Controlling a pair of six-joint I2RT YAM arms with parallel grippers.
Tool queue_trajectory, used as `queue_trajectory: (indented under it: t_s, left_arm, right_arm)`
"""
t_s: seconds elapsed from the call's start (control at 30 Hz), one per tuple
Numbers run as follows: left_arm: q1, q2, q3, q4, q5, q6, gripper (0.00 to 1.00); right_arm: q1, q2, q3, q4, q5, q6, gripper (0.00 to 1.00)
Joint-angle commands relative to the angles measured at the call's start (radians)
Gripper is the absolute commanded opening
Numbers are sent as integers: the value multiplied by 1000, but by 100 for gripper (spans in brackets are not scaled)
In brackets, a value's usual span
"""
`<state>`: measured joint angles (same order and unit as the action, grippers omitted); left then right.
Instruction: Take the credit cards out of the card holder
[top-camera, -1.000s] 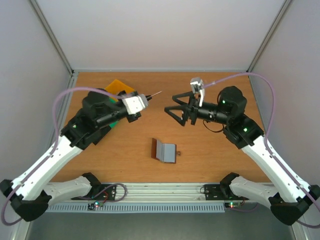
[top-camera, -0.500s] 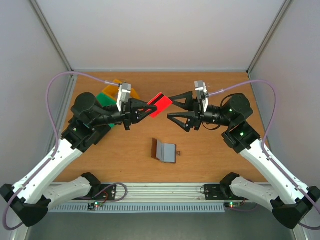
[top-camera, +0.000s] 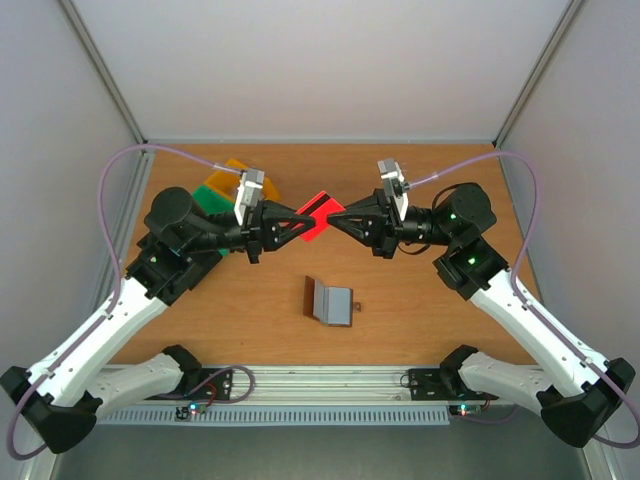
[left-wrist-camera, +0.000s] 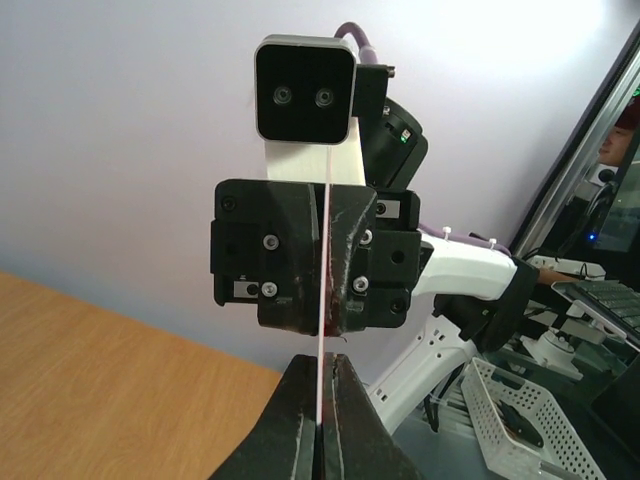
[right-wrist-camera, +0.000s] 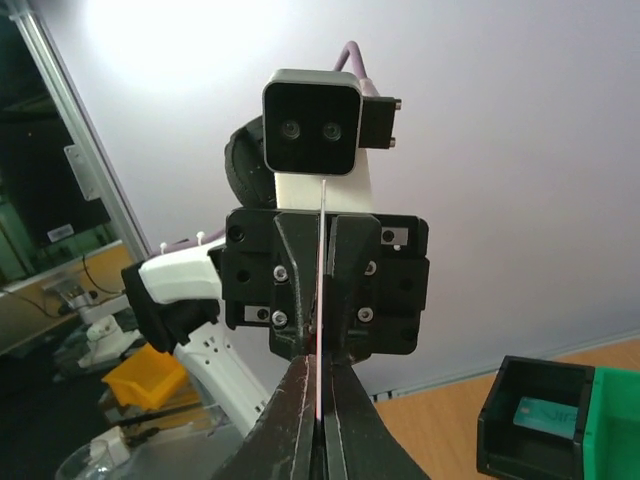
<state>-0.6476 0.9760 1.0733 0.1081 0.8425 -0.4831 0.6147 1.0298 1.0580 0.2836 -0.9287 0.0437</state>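
Holder lies open on the desk at lower centre of the top view, pale inside facing up, with a brown flap at its left edge and a small tab sticking out on the right. Above it in the frame, well apart from it, the red card hangs in the air between the two arms. The left tool is clamped on the card from the left, and the right tool is clamped on it from the right, tips nearly meeting. Each wrist view shows the card edge-on as a thin pale line running up from its own closed fingers into the opposite tool. At upper left, a green bin and a yellow bin sit partly hidden behind the left arm.
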Motion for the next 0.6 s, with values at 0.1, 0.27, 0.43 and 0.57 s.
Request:
queue_trajectory:
  t_s: [0.1, 0.27, 0.43, 0.57]
  left_arm:
    - [10, -23, -9, -220, 23, 71, 54]
    - [16, -30, 56, -580, -33, 442, 58]
    - [16, -10, 39, -570, 6, 506, 55]
    - [16, -5, 14, -493, 94, 448, 51]
  right_arm:
    - [0, -61, 99, -512, 93, -356, 1]
    - [1, 8, 275, -1057, 125, -616, 1]
    - [52, 77, 359, -1247, 138, -709, 1]
    - [74, 96, 377, -1253, 141, -719, 1]
